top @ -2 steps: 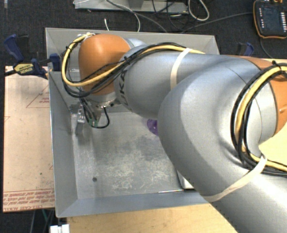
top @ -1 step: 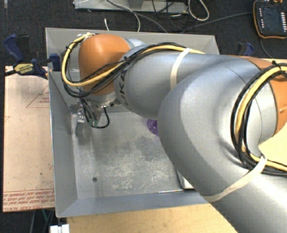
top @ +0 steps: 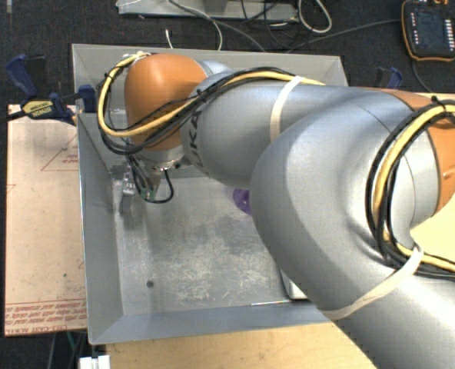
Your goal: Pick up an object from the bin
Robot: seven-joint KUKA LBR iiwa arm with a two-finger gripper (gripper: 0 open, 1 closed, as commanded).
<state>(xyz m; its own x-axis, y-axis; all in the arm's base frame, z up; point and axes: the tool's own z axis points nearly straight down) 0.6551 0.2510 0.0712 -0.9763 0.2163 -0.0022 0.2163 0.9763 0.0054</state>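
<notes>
- Camera view: the two-finger gripper [top: 127, 194] hangs low by the left wall of the grey metal bin [top: 101, 267]. Whether it is open or closed, I cannot tell.
- A small purple rounded object [top: 241, 200] peeks from under the silver arm [top: 289, 144], mid-bin, well apart from the gripper.
- It is probably light, smooth plastic. It is mostly hidden, so pinching across its width seems safest.

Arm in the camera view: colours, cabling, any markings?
Arm: fat, rounded silver-grey links with orange joint covers. A bundle of yellow and black cables runs along the outside, held by pale straps. Thinner black wires loop below the wrist. Any lettering is too small to read.
</notes>
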